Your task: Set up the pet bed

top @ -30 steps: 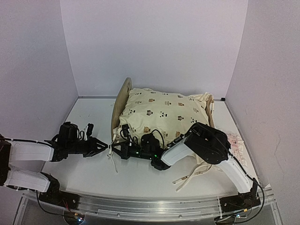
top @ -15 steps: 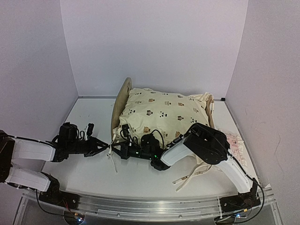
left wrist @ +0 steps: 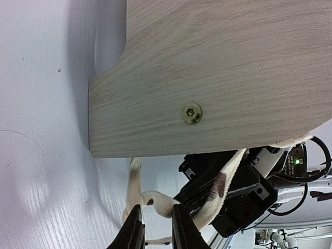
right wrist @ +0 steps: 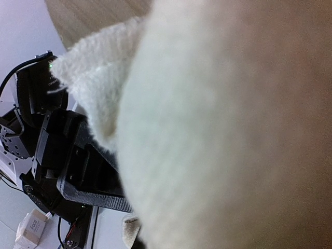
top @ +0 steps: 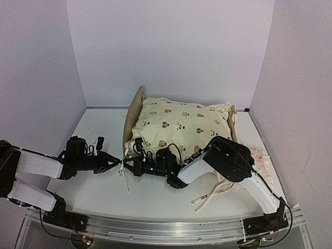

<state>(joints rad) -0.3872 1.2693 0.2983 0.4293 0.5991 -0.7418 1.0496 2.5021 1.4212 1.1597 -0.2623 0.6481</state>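
Mostly hidden — pet bed under cushion

**A:** Pet bed, where is it and what pose?
**B:** Upright on the white table, middle to far part, lengthwise left to right. Light wood frame. Rounded headboard at the left end, seen nearly edge-on. Footboard at the right end.
**A:** Mattress base?
**B:** Hidden. The cream cushion lies over the frame between the two boards.
**A:** Close-ups?
**B:** Left wrist view shows a headboard face with fine grain, one brass hex screw and one rounded corner. Right wrist view shows only a sliver of wood, top left.
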